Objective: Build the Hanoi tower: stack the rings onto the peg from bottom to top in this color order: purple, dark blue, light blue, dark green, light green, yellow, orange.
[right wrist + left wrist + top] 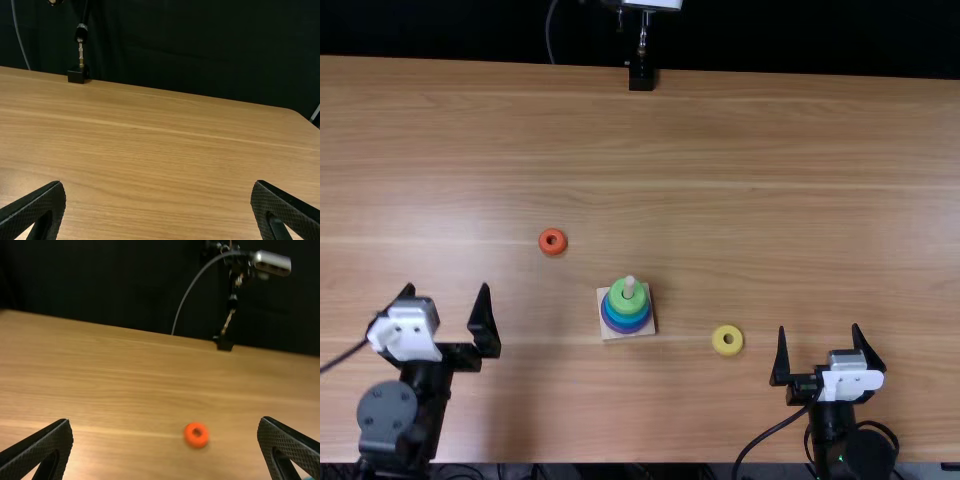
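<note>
My left gripper (448, 305) stands open left of the peg base (640, 331), with nothing between its fingers. My right gripper (820, 345) is open too, to the right of the yellow ring (719, 340). On the peg (629, 287) a light green ring (619, 302) is uppermost, above blue and purple rings (609, 319). The orange ring (543, 242) lies flat on the table, up and left of the base. In the left wrist view the orange ring (190, 439) lies beyond the left gripper (165, 432). The right gripper (158, 192) faces bare wood.
The wooden table (770, 150) spreads around the base. At its far edge stands a black mount (642, 77) with a camera stand and cable. Dark cables curve beside both arms at the near edge.
</note>
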`<state>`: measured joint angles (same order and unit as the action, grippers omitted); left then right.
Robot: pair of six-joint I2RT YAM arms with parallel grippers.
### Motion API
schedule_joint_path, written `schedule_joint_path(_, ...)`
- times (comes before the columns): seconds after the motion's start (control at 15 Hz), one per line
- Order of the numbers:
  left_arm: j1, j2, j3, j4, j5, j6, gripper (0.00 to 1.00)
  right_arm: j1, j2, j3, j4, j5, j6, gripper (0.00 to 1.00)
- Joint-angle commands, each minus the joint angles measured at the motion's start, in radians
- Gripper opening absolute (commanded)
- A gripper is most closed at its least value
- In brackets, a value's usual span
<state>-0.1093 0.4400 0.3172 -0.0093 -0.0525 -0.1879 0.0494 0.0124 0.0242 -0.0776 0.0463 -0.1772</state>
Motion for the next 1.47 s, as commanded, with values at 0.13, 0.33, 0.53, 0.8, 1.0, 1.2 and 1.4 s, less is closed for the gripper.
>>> schedule_joint_path(0.13,0.02,-0.257,-0.227,0.05,0.006,0.215,1.0,-0.014,-0.012,-0.013,-0.015,0.025,0.008,1.0)
schedule_joint_path(0.33,0.037,-0.403,-0.317,0.046,-0.001,0.214,1.0,-0.016,-0.012,-0.013,-0.017,0.025,0.008,1.0)
schedule_joint_path(0.53,0.045,-0.44,-0.317,-0.077,0.001,0.217,1.0,-0.014,-0.012,-0.013,-0.017,0.025,0.008,1.0)
schedule_joint_path(0.8,0.048,-0.44,-0.317,-0.114,-0.001,0.221,1.0,-0.014,-0.012,-0.013,-0.017,0.025,0.008,1.0)
schedule_joint_path(1.0,0.046,-0.44,-0.317,-0.114,-0.001,0.221,1.0,-0.014,-0.012,-0.013,-0.017,0.025,0.008,1.0)
schedule_joint_path(1.2,0.046,-0.44,-0.317,-0.114,-0.001,0.221,1.0,-0.014,-0.012,-0.013,-0.015,0.025,0.008,1.0)
schedule_joint_path(1.4,0.046,-0.44,-0.317,-0.114,-0.001,0.219,1.0,-0.014,-0.012,-0.013,-0.017,0.025,0.008,1.0)
